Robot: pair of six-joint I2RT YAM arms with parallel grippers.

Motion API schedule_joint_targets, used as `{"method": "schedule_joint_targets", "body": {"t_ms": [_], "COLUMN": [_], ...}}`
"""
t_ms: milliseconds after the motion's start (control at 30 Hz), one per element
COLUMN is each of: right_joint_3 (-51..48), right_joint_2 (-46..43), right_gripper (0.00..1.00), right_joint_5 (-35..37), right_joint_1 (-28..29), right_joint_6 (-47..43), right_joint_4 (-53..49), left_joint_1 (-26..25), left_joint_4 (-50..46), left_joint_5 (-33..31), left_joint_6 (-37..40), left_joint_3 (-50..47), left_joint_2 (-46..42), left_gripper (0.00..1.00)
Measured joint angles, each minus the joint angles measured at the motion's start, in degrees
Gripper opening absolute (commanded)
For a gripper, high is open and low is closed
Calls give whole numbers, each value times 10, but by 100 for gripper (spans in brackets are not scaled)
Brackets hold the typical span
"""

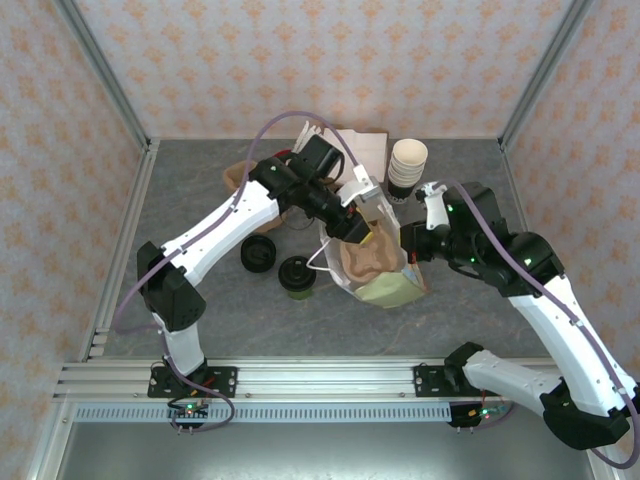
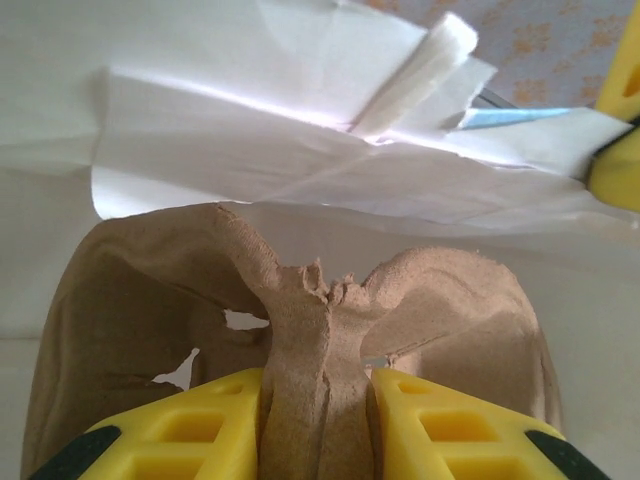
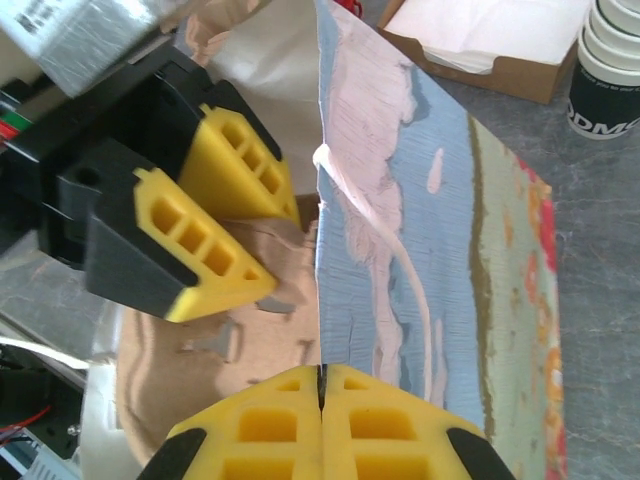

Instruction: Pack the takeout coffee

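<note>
The left gripper (image 2: pixel 316 390) is clamped on the centre ridge of the brown carrier (image 2: pixel 150 290) inside the bag (image 1: pixel 390 292). The right gripper (image 3: pixel 321 385) is pinched together on the bag's upper edge, at the carrier's 3 o'clock. The coffee cup (image 1: pixel 297 277) sits on the tabletop (image 1: pixel 250 325) outside the bag, near its 9 o'clock, apart from both grippers. The lids (image 1: pixel 258 254) lie at the cup's 10 o'clock. A cup stack (image 1: pixel 407 165) stands at the bag's 1 o'clock.
</note>
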Motion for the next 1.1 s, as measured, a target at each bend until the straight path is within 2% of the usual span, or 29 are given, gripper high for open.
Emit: {"method": "schedule_joint_targets", "body": {"t_ms": [300, 533, 700, 1100], "right_joint_3": [-43, -79, -89, -89], "right_joint_2": [-24, -48, -40, -33], "right_gripper": [0, 0, 0, 0], "right_joint_5": [-1, 8, 7, -32], "right_joint_1": [0, -3, -13, -47], "right_joint_6": [46, 101, 149, 206], "right_joint_4": [27, 48, 58, 67], "left_joint_1": [-11, -25, -42, -46], "left_joint_4": [117, 179, 196, 254], "left_joint_5": [-49, -76, -103, -156], "left_joint_6": [-38, -35, -17, -7], "left_joint_3": [-103, -175, -183, -203], "left_joint_2": [-67, -113, -122, -133], "left_gripper": [30, 31, 31, 30]}}
